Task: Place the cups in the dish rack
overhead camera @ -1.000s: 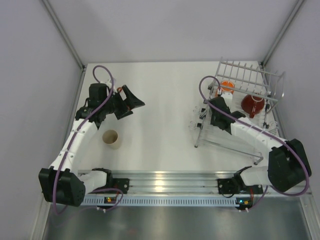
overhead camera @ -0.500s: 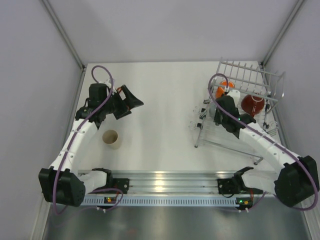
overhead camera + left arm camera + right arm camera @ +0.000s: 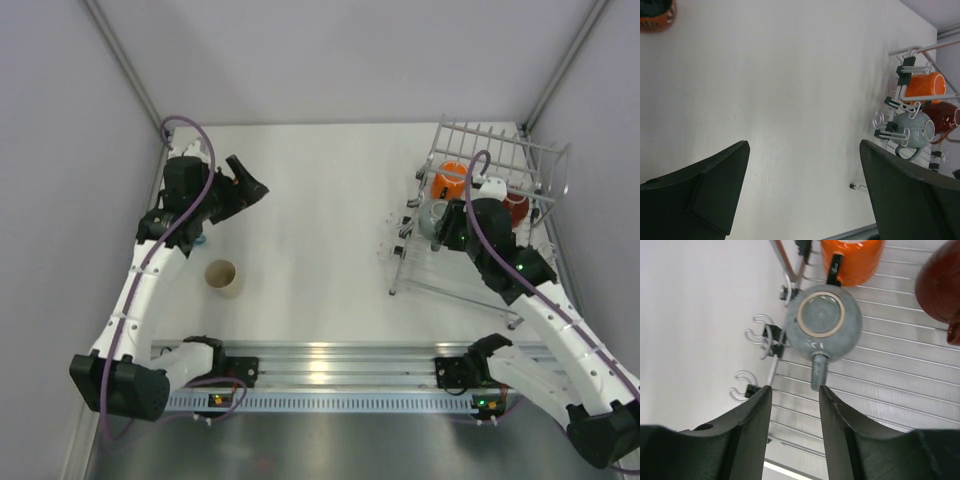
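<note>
The dish rack [image 3: 500,150] stands at the far right. In it are a bright orange mug [image 3: 450,180], a dark red mug [image 3: 515,205] and a grey mug [image 3: 432,215]. In the right wrist view the grey mug [image 3: 822,322] lies bottom up on the rack wires [image 3: 900,365], its handle pointing at my right gripper [image 3: 795,390], which is open and empty just short of it. The cream mug [image 3: 222,278] stands at the left. My left gripper [image 3: 250,180] is open and empty at the far left. The squat orange-red mug [image 3: 655,12] shows in the corner of the left wrist view.
A bit of light blue [image 3: 200,240] peeks out under the left arm. Grey walls close in the table on both sides and at the back. A metal rail [image 3: 330,360] runs along the near edge. Wire hooks [image 3: 757,332] stick out from the rack's left side.
My right gripper has let go of the grey mug in the rack and drawn back from it. My left gripper has swung to the left and farther back.
</note>
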Controlling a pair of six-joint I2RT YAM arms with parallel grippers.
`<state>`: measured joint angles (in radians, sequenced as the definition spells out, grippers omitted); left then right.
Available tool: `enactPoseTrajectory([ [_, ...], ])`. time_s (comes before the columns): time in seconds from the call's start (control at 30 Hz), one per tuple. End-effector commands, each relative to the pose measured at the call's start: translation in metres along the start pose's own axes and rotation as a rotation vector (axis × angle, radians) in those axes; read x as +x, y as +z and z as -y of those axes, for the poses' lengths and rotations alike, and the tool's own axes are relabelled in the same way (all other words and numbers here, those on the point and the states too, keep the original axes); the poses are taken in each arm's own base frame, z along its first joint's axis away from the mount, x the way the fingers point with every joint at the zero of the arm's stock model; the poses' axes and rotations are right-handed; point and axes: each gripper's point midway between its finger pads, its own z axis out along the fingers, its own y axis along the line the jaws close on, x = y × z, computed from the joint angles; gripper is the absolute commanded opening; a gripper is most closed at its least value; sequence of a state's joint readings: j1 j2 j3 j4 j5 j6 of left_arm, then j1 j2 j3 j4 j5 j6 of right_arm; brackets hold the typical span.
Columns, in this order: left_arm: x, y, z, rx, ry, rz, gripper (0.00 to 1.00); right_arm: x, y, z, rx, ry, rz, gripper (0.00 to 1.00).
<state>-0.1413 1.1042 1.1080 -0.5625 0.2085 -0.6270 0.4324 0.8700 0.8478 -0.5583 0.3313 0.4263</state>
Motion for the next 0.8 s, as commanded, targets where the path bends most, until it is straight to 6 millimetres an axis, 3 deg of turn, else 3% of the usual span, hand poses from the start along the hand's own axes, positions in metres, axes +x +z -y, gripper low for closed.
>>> enactPoseTrajectory([
  [0.0,-0.029,-0.008,-0.008,-0.098,0.062,0.095,0.97,-0.028,-0.02,-0.031,-0.194,0.047,0.09,0.45],
  [0.07,-0.04,-0.009,-0.013,-0.144,0.093,0.119,0.95,-0.018,-0.023,-0.043,-0.282,0.062,0.086,0.46],
  [0.13,-0.046,-0.007,-0.034,-0.264,0.115,0.131,0.94,-0.017,-0.029,-0.058,-0.379,0.076,0.097,0.48],
  [0.3,-0.064,-0.013,-0.055,-0.425,0.15,0.162,0.94,-0.01,-0.035,-0.071,-0.48,0.096,0.089,0.52],
  [0.53,-0.063,-0.016,-0.099,-0.551,-0.044,0.17,0.94,-0.016,-0.045,-0.077,-0.529,0.079,0.117,0.53],
  [0.77,-0.047,-0.033,-0.187,-0.721,-0.403,0.148,0.97,-0.012,-0.049,-0.07,-0.518,0.042,0.135,0.54],
])
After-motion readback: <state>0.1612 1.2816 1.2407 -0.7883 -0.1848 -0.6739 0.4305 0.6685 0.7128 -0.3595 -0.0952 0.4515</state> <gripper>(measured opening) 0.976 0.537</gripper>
